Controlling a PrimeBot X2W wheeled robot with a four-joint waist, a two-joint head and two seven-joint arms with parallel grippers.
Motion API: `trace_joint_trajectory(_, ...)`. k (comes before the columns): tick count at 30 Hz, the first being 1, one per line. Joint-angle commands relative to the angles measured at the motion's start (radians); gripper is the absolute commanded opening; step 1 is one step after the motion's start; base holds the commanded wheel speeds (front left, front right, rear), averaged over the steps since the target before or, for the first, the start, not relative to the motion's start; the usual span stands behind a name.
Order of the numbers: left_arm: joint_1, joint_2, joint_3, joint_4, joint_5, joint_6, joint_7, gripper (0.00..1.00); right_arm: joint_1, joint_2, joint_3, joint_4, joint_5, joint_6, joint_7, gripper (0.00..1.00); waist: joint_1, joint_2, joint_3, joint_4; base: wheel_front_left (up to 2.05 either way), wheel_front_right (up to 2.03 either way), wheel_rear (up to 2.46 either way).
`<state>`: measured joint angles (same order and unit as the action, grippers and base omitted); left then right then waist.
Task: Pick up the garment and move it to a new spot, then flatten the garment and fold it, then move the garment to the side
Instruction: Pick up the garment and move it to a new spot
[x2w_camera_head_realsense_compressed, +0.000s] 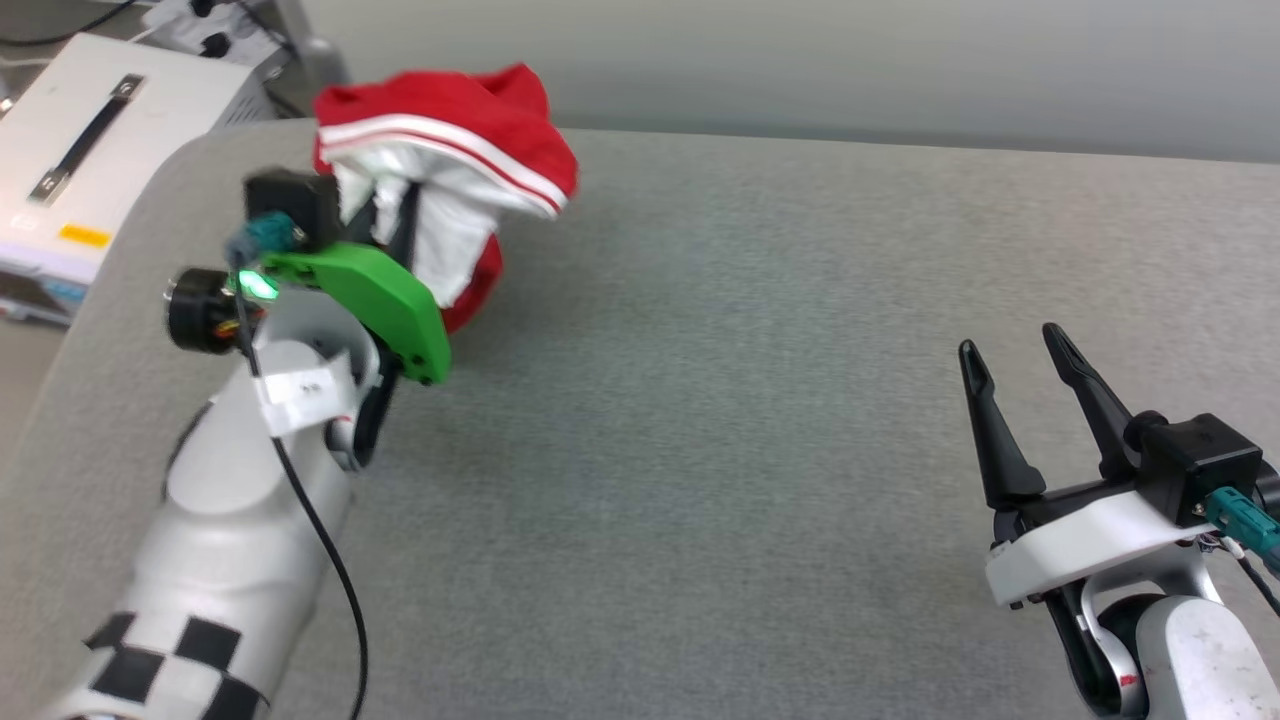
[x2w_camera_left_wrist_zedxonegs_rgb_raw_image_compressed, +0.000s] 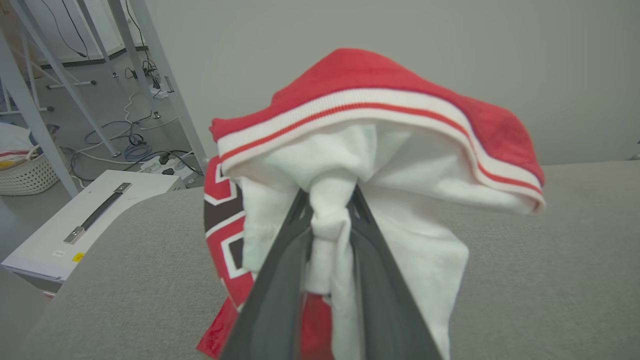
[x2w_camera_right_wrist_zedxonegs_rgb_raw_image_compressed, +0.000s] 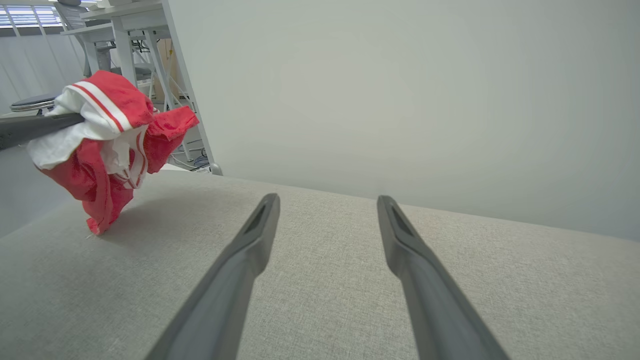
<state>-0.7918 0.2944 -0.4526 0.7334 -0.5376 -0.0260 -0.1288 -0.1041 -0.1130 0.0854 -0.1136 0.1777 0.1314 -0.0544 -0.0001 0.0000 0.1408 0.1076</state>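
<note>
A single garment (x2w_camera_head_realsense_compressed: 450, 150), a red jersey-style T-shirt of soft knit cloth with white sleeve fabric and red-and-white striped trim, hangs in a crumpled bundle from the robot's left pincer (x2w_camera_left_wrist_zedxonegs_rgb_raw_image_compressed: 330, 192) above the far left end of a grey, cloth-covered surface (x2w_camera_head_realsense_compressed: 750, 350). The left pincer's two long dark fingers are clenched on a twisted rope of the white cloth. In the right wrist view the bundle's lowest red corner sits at or just above the surface, and which of the two cannot be told. The right pincer (x2w_camera_head_realsense_compressed: 1010, 345) rests well apart at the near right, its fingers spread and holding nothing.

The shirt looks light and wholly limp: it drapes over the fingers, folds in on itself and hides most of its black, white-outlined lettering. It is likely to sag, swing and bunch rather than slip or break. A pinch on one wad should do for carrying; flattening probably calls for two holds far apart, at the shoulders or the hem corners, one for each pincer.

Counted: one garment, two pincers, one white box-shaped case (x2w_camera_head_realsense_compressed: 100, 140) with a dark handle beyond the surface's left edge, and one white woven basket (x2w_camera_left_wrist_zedxonegs_rgb_raw_image_compressed: 25, 175) on the floor
</note>
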Motion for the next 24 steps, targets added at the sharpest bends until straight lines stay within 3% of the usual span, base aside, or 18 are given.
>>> trace_joint_trajectory(1,0.033,-0.013,-0.009,-0.024,-0.007,-0.007,0.007,0.0,0.014,0.001,-0.008,0.003,-0.001,-0.001,-0.003,1.0,0.0001,0.0,-0.044,-0.094,0.0,0.0,0.0)
trace_joint_trajectory(11,0.198,-0.095,-0.12,-0.192,-0.016,-0.024,0.089,0.0,0.048,0.013,-0.062,-0.029,-0.005,-0.001,0.01,1.0,0.0001,0.0,-0.016,-0.231,0.0,0.0,0.0)
trace_joint_trajectory(17,0.265,-0.138,-0.23,-0.214,0.011,-0.043,0.164,0.0,0.049,0.024,-0.067,-0.038,0.005,-0.001,0.005,1.0,0.0001,0.0,0.026,-0.272,0.0,0.0,0.0)
trace_joint_trajectory(24,0.316,-0.148,-0.34,-0.18,0.034,-0.071,0.252,0.0,0.037,0.031,-0.066,-0.026,0.012,-0.001,-0.009,1.0,0.0001,0.0,0.063,-0.275,0.0,0.0,0.0)
